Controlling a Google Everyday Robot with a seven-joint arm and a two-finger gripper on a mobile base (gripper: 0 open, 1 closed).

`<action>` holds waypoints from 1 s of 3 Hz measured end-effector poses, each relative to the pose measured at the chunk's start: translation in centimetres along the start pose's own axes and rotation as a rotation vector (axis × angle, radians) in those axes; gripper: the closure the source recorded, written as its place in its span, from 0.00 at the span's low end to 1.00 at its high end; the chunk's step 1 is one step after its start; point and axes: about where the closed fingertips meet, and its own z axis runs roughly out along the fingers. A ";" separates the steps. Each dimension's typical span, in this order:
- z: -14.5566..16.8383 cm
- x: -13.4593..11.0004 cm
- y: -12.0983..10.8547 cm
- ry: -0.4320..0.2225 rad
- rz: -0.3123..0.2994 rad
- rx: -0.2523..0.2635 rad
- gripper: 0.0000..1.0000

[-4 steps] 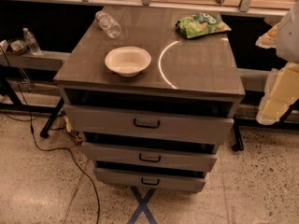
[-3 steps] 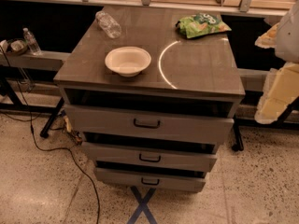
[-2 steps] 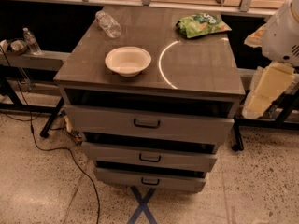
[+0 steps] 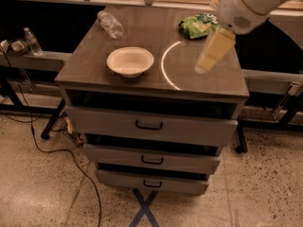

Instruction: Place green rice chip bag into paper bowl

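The green rice chip bag (image 4: 201, 25) lies at the back right of the drawer cabinet's top (image 4: 90, 67). The off-white paper bowl (image 4: 130, 61) stands empty, left of centre near the front. My gripper (image 4: 204, 65) hangs from the white arm (image 4: 246, 4) over the right side of the top. It is just in front of the bag, a little below it in the view, and well to the right of the bowl. It holds nothing that I can see.
A clear plastic bottle (image 4: 110, 23) lies at the back left of the top. A bright curved line of light (image 4: 163, 65) crosses the top. Another bottle (image 4: 32, 41) stands on a shelf at the left. Cables (image 4: 57, 150) trail on the floor.
My arm has swung in from the right edge of the view to above the right side of the cabinet top, near the bag. Bag, bowl and bottle have not moved.
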 end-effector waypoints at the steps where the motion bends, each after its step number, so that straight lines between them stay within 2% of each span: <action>1: 1.1 -4.6 -6.1 -0.105 0.013 0.122 0.00; 2: 1.5 -4.6 -6.2 -0.105 0.021 0.128 0.00; 3: 6.1 -2.8 -8.2 -0.106 0.142 0.217 0.00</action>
